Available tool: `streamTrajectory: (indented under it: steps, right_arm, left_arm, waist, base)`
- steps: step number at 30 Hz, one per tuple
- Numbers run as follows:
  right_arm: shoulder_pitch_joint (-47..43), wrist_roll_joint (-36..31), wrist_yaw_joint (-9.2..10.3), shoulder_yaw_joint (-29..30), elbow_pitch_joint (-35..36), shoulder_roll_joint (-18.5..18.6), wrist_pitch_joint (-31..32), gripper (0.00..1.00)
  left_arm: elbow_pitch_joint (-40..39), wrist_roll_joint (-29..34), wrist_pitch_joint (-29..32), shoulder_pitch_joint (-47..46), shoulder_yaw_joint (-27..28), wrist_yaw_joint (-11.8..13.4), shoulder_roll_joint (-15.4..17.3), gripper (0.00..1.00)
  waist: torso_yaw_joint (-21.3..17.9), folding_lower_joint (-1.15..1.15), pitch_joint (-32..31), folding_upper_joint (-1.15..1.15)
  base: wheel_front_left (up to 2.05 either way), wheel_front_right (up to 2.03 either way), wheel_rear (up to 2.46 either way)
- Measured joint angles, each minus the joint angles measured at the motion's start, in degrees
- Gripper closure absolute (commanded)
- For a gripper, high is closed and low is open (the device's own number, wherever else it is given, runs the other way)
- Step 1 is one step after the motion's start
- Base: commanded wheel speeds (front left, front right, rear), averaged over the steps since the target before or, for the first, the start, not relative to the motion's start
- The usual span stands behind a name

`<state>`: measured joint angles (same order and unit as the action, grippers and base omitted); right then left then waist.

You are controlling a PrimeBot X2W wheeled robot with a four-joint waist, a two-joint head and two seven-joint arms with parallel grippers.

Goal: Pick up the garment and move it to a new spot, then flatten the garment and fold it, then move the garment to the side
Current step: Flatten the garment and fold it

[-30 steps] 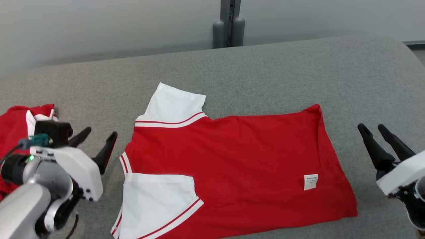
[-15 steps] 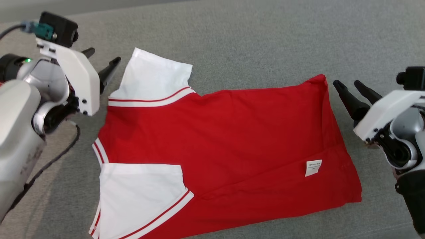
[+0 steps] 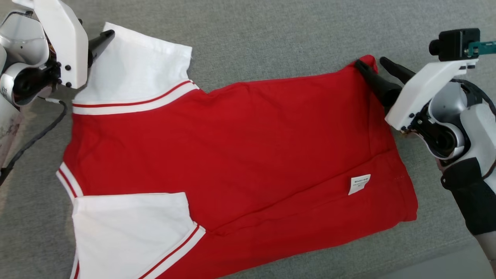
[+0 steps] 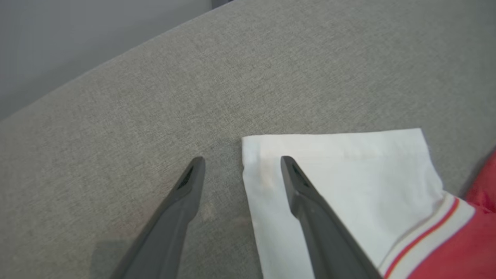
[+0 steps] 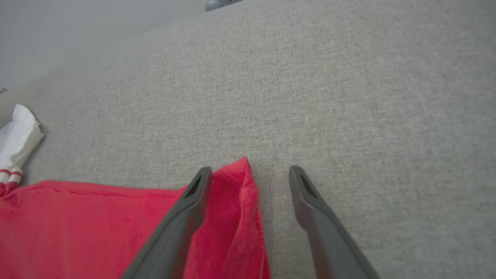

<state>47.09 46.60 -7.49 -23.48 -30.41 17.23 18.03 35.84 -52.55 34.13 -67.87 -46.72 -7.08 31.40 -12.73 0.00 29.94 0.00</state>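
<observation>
Shirt [image 3: 240,147] lies flat on the grey cushion [image 3: 271,38], both arms reaching down to its far edge, left gripper [image 4: 243,159] spread wide astride the corner of the white sleeve [image 4: 348,178], right gripper [image 5: 250,168] spread wide astride the red hem corner, neither clamping anything.

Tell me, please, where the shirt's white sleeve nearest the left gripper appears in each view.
Head view: the white sleeve lies at the upper left.
Left wrist view: white sleeve centre-right, its corner between the left gripper and its open jaws.
Right wrist view: white sleeve small, at the far left edge.
Shared landmark: the red-and-white striped trim where it meets the red body.
</observation>
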Motion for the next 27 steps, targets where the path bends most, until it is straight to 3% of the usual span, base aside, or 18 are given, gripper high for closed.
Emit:
streamTrajectory:
  steps: [7,9,10,11,12,13,27]
  right_arm:
    - [2.87,2.78,0.0,-4.44,-1.23,-0.71,-1.12,0.0]
    - [3.28,3.48,0.0,-5.44,-1.51,-0.57,-1.74,0.2]
    - [3.46,3.89,0.01,-5.97,-1.67,-0.48,-2.01,0.53]
    - [3.62,4.26,0.0,-6.48,-1.81,-0.35,-2.15,0.7]
    - [3.8,4.65,0.0,-6.94,-1.94,-0.26,-2.32,0.97]
    - [3.89,4.99,0.0,-7.42,-2.07,-0.14,-2.61,1.0]
    - [3.58,10.38,0.0,-10.66,-5.44,2.4,-7.5,1.0]
  left_arm:
    - [2.5,-0.81,1.04,-2.27,-2.27,-0.34,-0.02,0.0]
    - [3.01,-0.93,0.54,-2.79,-2.71,-0.34,-0.12,0.0]
    - [3.24,-1.08,0.26,-2.82,-2.87,-0.34,-0.21,0.0]
    - [3.47,-1.24,0.03,-2.87,-3.07,-0.34,-0.24,0.19]
    - [3.68,-1.6,0.04,-2.99,-3.32,-0.34,-0.27,0.65]
    - [3.72,-1.91,0.05,-3.03,-3.61,-0.34,-0.32,1.0]
    - [0.71,-9.67,-3.6,-1.33,-6.32,-0.34,0.47,1.0]
  waist:
    - [-1.93,0.0,2.59,0.0]
    - [-2.14,0.0,2.82,0.0]
    - [-2.17,0.0,2.85,0.0]
    - [-2.17,0.0,2.82,0.0]
    - [-2.16,0.0,2.78,0.0]
    - [-2.11,0.0,2.7,0.0]
    - [-0.32,0.0,-2.39,0.0]
  base:
    - [0.0,0.0,0.0]
    - [0.0,0.0,0.0]
    - [0.0,0.0,0.0]
    - [0.0,0.0,0.0]
    - [0.0,0.0,0.0]
    - [0.0,0.0,0.0]
    - [0.0,0.0,0.0]
